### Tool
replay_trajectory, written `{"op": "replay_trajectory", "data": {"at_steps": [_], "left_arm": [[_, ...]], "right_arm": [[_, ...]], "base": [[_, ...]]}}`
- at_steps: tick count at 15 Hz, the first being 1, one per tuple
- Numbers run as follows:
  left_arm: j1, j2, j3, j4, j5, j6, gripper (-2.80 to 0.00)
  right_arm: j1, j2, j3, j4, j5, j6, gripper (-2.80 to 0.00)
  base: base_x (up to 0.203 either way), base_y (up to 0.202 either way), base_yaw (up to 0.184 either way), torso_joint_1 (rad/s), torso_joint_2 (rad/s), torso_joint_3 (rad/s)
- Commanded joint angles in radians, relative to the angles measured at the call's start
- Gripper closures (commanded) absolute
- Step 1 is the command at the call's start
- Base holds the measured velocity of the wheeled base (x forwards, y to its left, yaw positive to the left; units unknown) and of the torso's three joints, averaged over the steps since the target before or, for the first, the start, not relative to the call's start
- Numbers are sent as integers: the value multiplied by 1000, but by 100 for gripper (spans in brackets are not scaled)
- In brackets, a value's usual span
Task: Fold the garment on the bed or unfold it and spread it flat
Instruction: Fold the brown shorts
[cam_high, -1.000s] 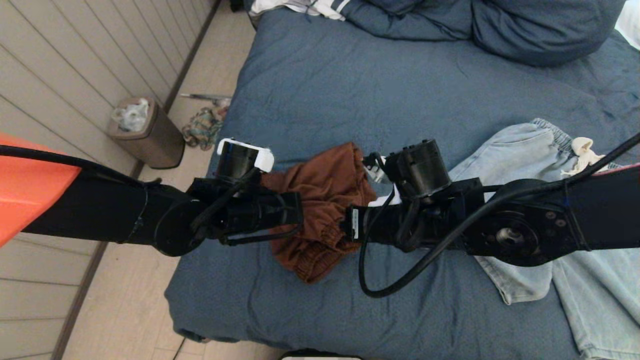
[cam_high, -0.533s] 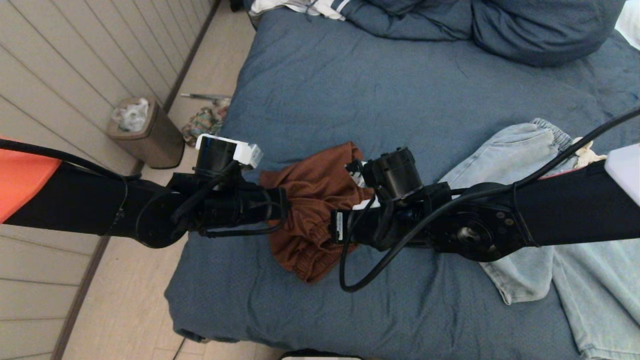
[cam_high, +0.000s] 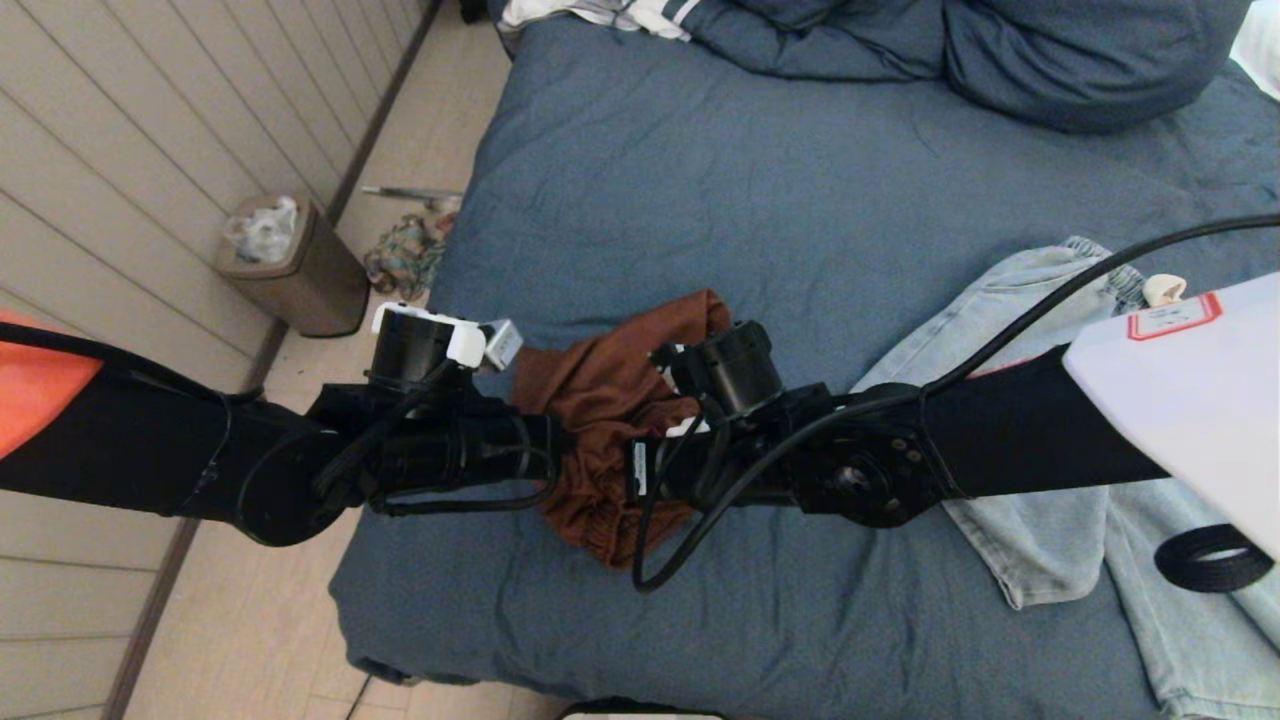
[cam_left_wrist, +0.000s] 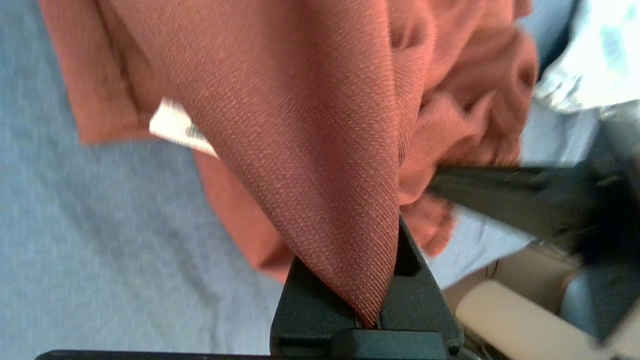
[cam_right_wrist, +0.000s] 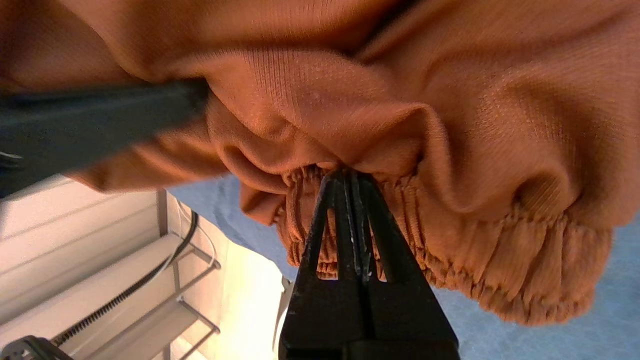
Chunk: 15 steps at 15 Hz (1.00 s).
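Note:
A rust-brown garment (cam_high: 600, 385) lies bunched between my two grippers, on the near left part of the slate-blue bed (cam_high: 800, 180). My left gripper (cam_high: 553, 462) is shut on a fold of its ribbed cloth (cam_left_wrist: 300, 125), which runs out from between the jaws at the left gripper (cam_left_wrist: 367, 300). My right gripper (cam_high: 632, 470) is shut on the gathered elastic band of the garment (cam_right_wrist: 450, 100), with the closed tips of the right gripper (cam_right_wrist: 347, 181) buried in the ruffles. The two wrists face each other, close together.
Light blue jeans (cam_high: 1050, 560) lie spread on the bed's right side with a small cream cloth (cam_high: 1165, 290) on them. A bunched blue duvet and pillow (cam_high: 1050, 60) sit at the far end. A brown bin (cam_high: 300, 265) and clutter (cam_high: 405, 255) stand on the floor by the wall.
Both arms have shifted left and drawn closer together, while most of the brown garment has stayed nearly in place. The right arm's white upper part has come into view at the right edge.

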Motion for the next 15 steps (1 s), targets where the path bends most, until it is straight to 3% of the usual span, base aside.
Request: {"op": "replay_trajectory", "data": {"at_steps": [1, 5, 9, 11, 15], "left_arm": [[-1, 1, 12, -15, -1, -1, -280], [-4, -45, 65, -23, -4, 12, -280], [-7, -197, 238, -20, -78, 151, -280], [-7, -255, 292, -19, -98, 185, -280], [-6, -280, 226, -12, -97, 176, -280]], "right_arm": [[1, 18, 1, -1, 1, 3, 0], [0, 11, 6, -3, 1, 3, 0], [1, 7, 1, -2, 1, 3, 0], [6, 0, 4, -3, 1, 3, 0], [7, -36, 2, 0, 0, 3, 0]], "base": [[0, 0, 0, 0, 0, 0], [0, 0, 0, 0, 0, 0], [0, 0, 0, 0, 0, 0], [0, 0, 0, 0, 0, 0], [0, 0, 0, 0, 0, 0]]}}
